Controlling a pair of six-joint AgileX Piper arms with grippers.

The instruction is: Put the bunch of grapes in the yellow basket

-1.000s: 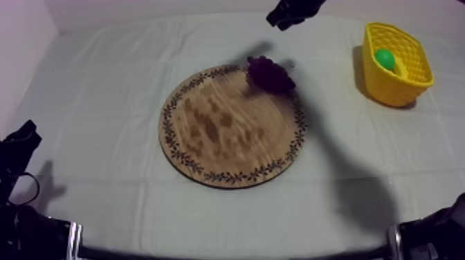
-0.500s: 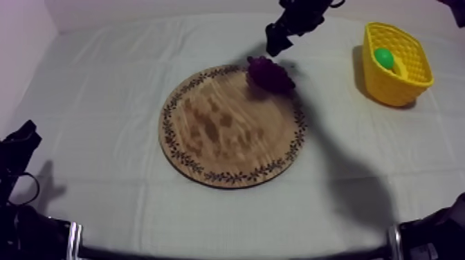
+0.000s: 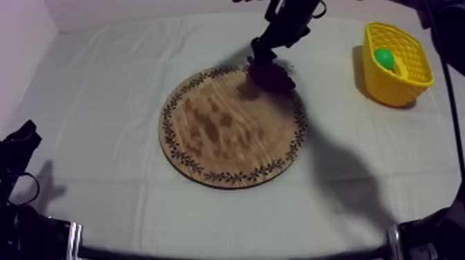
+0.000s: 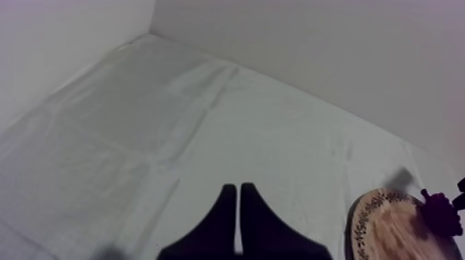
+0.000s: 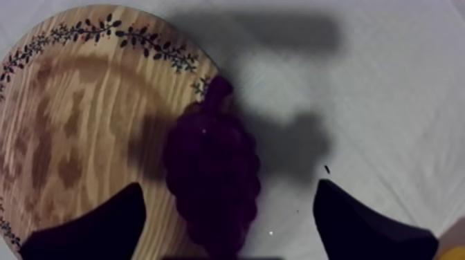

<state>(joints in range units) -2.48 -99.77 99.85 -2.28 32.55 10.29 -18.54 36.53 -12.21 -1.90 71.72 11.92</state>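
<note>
The dark purple bunch of grapes (image 3: 273, 75) lies on the far right rim of the round wooden board (image 3: 221, 131). My right gripper (image 3: 261, 57) comes down from the far side and hangs just over the bunch. In the right wrist view its fingers (image 5: 104, 221) stand wide apart and open, with the grapes (image 5: 214, 173) between them and untouched, half on the board (image 5: 76, 110), half over the cloth. The yellow basket (image 3: 398, 66) stands at the far right. My left gripper (image 4: 239, 200) is shut on nothing, low at the left (image 3: 21, 142).
A green fruit (image 3: 385, 58) lies inside the basket. The left wrist view looks across bare cloth toward the board (image 4: 394, 228) and the grapes (image 4: 439, 211). A wall runs behind the table's far edge.
My right gripper has come down from the table's far edge to just above the grapes, and its fingers have spread open. The grapes, board and left arm have not moved.
</note>
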